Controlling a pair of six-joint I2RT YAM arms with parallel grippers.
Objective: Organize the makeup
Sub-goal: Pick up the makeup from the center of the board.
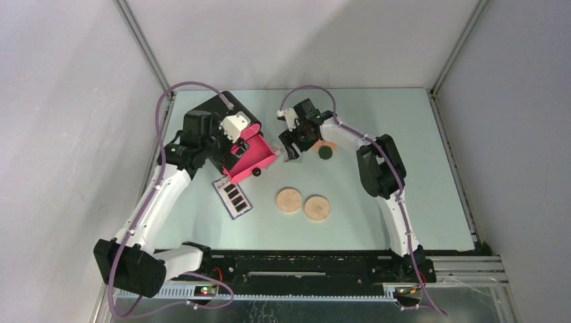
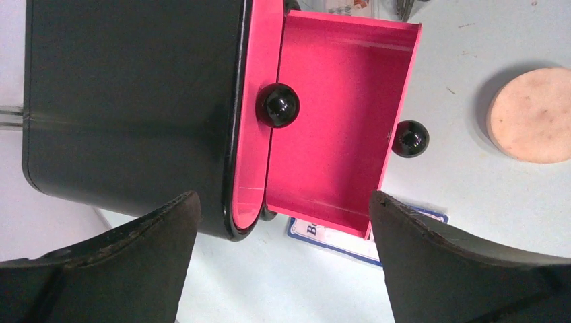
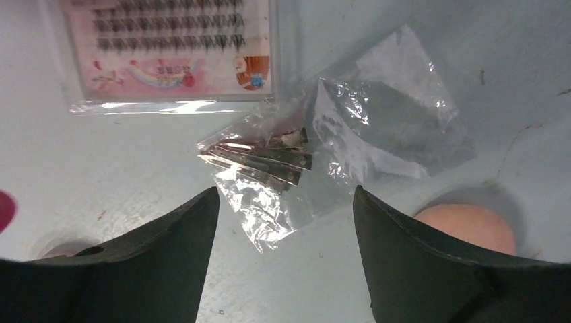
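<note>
My left gripper (image 2: 283,235) hangs open above the black box (image 2: 128,101), beside its pulled-out pink drawer (image 2: 337,121), which is empty. A flat black-panned palette (image 1: 233,197) lies in front of that drawer. Two tan discs (image 1: 289,200) (image 1: 316,208) rest side by side mid-table. My right gripper (image 3: 286,229) is open just above a clear packet (image 3: 269,161) holding metal clips, nothing between its fingers. A pink lash card (image 3: 175,47) lies beyond the packet. A peach round (image 1: 328,145) and a dark-green round (image 1: 326,153) sit right of the right gripper (image 1: 291,151).
The black box (image 1: 215,118) stands at the back left with the drawer (image 1: 252,158) sticking out toward the centre. Black knobs (image 2: 279,106) (image 2: 409,138) mark the drawer fronts. Grey walls close in the table at the back and sides.
</note>
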